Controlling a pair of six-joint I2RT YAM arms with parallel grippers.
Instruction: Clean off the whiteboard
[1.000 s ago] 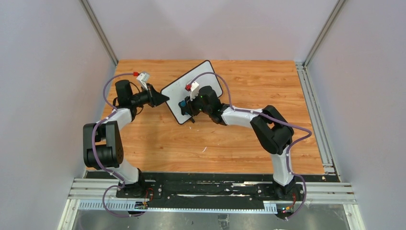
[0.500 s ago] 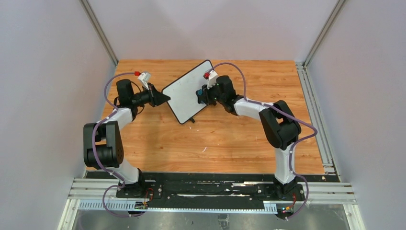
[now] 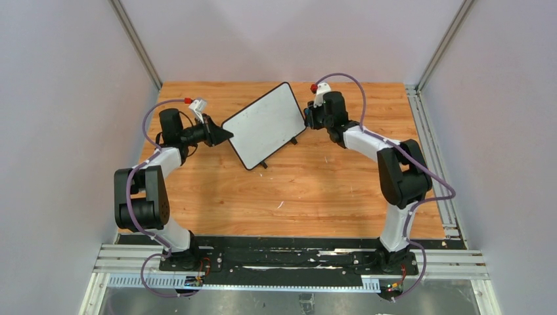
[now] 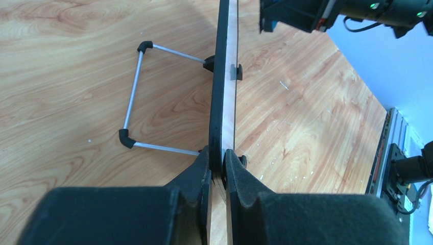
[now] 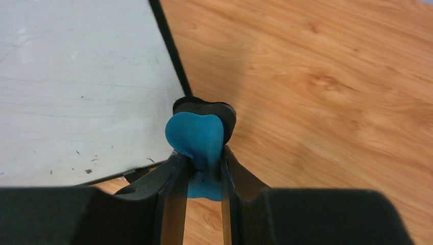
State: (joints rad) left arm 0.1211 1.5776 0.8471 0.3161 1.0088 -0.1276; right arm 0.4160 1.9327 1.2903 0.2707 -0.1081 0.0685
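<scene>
top external | we clench left gripper (image 4: pixel 218 159) on the whiteboard (image 3: pixel 265 125) edge | right gripper (image 5: pixel 201 154) grasps blue eraser (image 5: pixel 195 133) by board's corner | wiping done, likely; next: eraser farther away from the board

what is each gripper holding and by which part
The left gripper clamps the whiteboard by the frame on its left short edge. The right gripper pinches a blue eraser by its rear end, with the rounded tip sticking out in front.
</scene>
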